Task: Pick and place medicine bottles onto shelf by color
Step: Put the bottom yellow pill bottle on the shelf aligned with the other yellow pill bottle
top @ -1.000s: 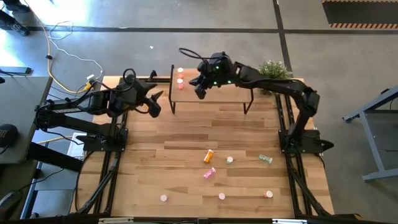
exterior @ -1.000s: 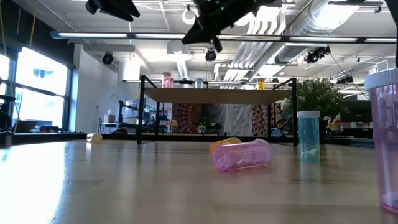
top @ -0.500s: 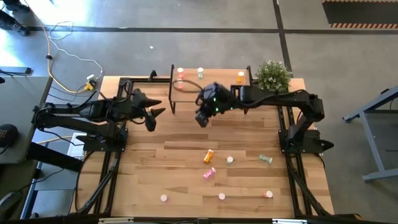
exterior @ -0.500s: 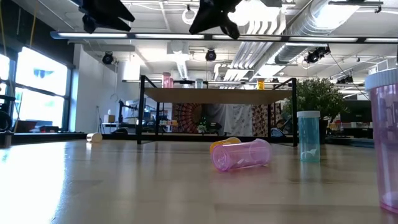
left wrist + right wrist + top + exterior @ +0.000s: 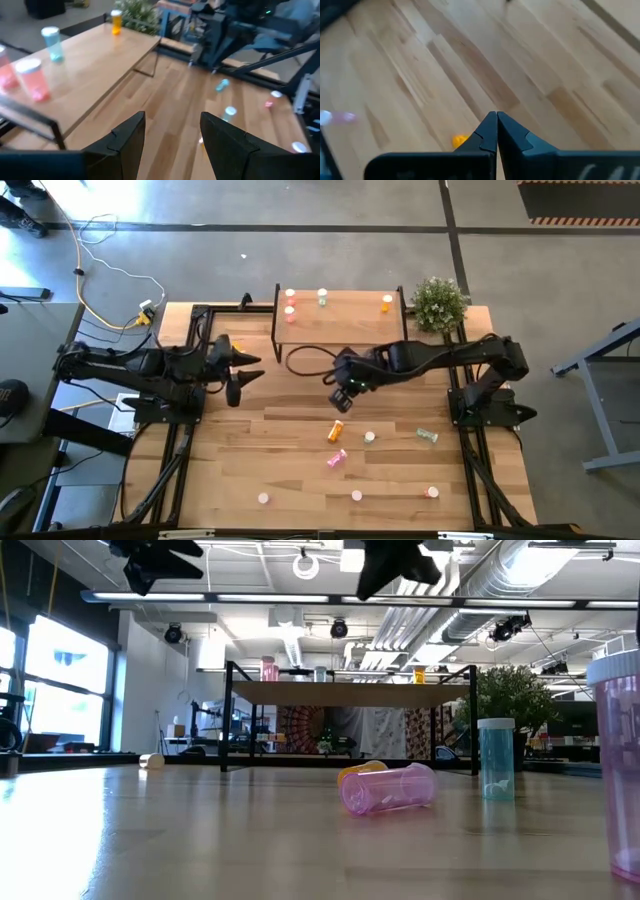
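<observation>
The shelf (image 5: 340, 318) stands at the table's far edge. On it stand two red medicine bottles (image 5: 290, 303), a teal one (image 5: 322, 297) and an orange one (image 5: 386, 303). More bottles are on the table nearer the front: an orange one (image 5: 338, 430) and a pink one (image 5: 336, 460) lie on their sides, and a teal one (image 5: 427, 436) is right of them. My right gripper (image 5: 339, 402) hangs shut and empty above the table, just beyond the orange bottle (image 5: 460, 140). My left gripper (image 5: 240, 376) is open and empty in the air at the table's left, facing the shelf (image 5: 100, 55).
A potted plant (image 5: 438, 302) stands right of the shelf. Three white-capped bottles (image 5: 356, 496) stand along the table's near edge and one (image 5: 369, 437) next to the orange bottle. Bare plank lies between the shelf and the loose bottles.
My right gripper has swung from above the shelf toward the table's near edge, out over the middle of the table, tipping more downward and staying shut. My left gripper has drawn back toward the table's near edge and sunk a little, still open.
</observation>
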